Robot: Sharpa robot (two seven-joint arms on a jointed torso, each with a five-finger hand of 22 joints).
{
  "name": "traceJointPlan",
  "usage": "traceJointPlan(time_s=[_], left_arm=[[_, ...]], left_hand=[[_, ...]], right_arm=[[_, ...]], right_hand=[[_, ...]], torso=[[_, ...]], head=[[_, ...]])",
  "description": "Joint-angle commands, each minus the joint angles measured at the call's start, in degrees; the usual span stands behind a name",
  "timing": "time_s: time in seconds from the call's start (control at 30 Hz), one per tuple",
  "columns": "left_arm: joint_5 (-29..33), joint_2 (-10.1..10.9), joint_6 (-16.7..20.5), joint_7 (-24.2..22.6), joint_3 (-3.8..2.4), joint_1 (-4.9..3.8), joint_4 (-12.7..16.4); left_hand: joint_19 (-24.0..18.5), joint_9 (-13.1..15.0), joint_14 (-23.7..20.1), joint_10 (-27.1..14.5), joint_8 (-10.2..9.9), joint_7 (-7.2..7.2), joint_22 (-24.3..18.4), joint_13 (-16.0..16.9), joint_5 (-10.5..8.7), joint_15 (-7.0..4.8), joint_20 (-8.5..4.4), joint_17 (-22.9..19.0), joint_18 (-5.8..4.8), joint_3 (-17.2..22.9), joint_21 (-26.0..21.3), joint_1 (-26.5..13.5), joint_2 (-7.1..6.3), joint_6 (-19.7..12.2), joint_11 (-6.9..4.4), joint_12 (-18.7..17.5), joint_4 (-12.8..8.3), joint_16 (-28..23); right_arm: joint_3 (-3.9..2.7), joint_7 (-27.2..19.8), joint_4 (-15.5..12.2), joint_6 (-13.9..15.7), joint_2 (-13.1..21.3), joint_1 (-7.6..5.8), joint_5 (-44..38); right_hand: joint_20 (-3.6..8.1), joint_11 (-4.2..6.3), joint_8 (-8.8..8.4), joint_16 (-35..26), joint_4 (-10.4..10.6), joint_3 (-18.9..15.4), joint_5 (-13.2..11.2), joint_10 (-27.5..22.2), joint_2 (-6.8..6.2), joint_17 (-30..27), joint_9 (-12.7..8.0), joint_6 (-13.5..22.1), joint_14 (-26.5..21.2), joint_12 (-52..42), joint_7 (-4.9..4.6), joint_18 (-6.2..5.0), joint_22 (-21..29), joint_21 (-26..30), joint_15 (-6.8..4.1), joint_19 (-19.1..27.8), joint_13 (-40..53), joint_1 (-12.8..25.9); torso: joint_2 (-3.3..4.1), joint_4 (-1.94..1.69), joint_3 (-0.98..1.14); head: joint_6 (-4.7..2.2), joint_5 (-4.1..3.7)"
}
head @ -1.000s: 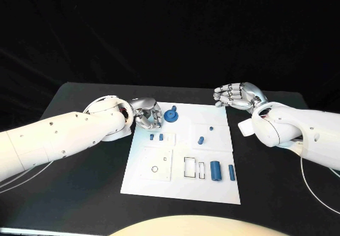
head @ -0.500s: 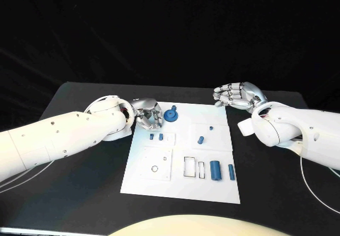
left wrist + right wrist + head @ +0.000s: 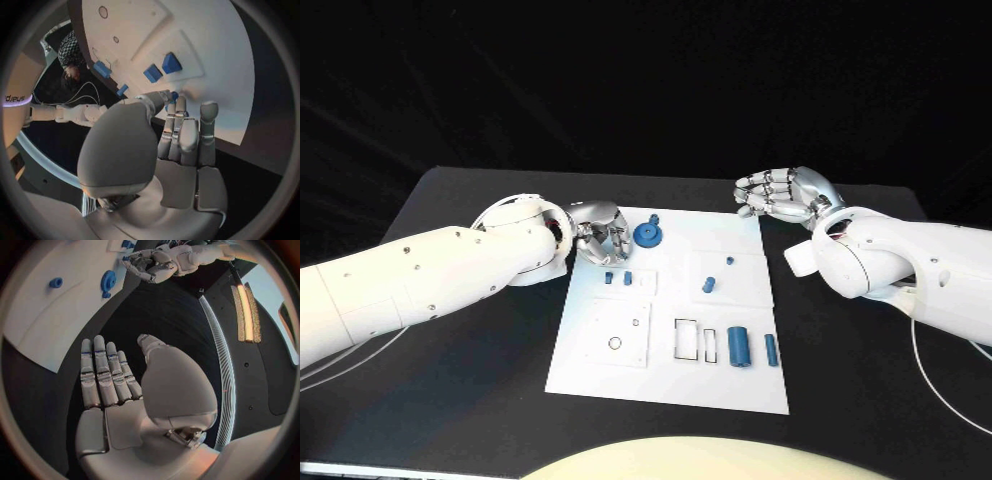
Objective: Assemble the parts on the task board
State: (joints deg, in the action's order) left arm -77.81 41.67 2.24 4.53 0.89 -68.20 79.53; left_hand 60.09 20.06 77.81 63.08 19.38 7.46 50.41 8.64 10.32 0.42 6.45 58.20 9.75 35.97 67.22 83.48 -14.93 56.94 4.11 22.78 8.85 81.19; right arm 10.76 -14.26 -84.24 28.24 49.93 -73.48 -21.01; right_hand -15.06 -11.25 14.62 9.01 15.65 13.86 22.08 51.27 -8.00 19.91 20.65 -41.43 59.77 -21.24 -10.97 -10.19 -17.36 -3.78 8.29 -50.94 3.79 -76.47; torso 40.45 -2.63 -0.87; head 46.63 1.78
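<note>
The black surface [image 3: 459, 400] carries the white board [image 3: 678, 330]. The left hand [image 3: 600, 238] hangs over the board's far left corner, fingers curled down; whether they pinch anything I cannot tell. The gear [image 3: 649, 237] lies just beside it, toward the right hand [image 3: 783, 197], which is raised off the board's far right corner, empty, fingers apart. The left hand is much nearer. I count one gear, two cylinders [image 3: 738, 346] lying lengthwise near the front edge, and about four small blocks [image 3: 627, 278].
</note>
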Motion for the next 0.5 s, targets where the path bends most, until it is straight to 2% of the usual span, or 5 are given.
traceJointPlan(time_s=[0.03,0.5], left_arm=[[-0.3,-0.1,-1.4,0.3,0.05,0.02,-0.1],[-0.7,-0.8,-0.9,-0.1,0.38,0.03,-0.9]], left_hand=[[0.2,0.1,0.2,0.4,-0.2,0.13,0.1,-0.1,-0.35,-0.13,-0.02,0.0,-0.84,0.0,0.2,-0.5,-0.09,0.3,-0.1,-0.2,-0.2,0.0],[0.2,0.1,0.3,0.5,-0.3,0.13,0.1,0.0,-0.4,-0.15,-0.03,0.1,-0.84,0.1,0.2,-0.4,0.07,0.4,-0.12,-0.4,-0.3,0.1]], right_arm=[[-0.01,-0.5,-0.1,-0.9,0.0,0.03,-0.2],[-0.01,-0.6,-0.2,-0.7,0.1,0.03,-0.2]], right_hand=[[0.08,0.02,0.38,-0.3,0.1,0.2,0.3,0.3,0.36,-0.1,-0.1,-0.3,0.5,0.3,-4.1,-0.35,0.1,-0.1,0.02,0.1,-0.1,0.2],[0.08,0.02,0.38,-0.3,0.1,0.2,0.3,0.3,0.36,-0.1,-0.1,-0.3,0.5,0.3,-4.1,-0.35,0.1,-0.1,0.02,0.1,-0.1,0.2]], torso=[[0.02,0.0,0.0],[0.03,0.0,-0.02]], head=[[-0.01,-0.06],[-0.07,-0.1]])
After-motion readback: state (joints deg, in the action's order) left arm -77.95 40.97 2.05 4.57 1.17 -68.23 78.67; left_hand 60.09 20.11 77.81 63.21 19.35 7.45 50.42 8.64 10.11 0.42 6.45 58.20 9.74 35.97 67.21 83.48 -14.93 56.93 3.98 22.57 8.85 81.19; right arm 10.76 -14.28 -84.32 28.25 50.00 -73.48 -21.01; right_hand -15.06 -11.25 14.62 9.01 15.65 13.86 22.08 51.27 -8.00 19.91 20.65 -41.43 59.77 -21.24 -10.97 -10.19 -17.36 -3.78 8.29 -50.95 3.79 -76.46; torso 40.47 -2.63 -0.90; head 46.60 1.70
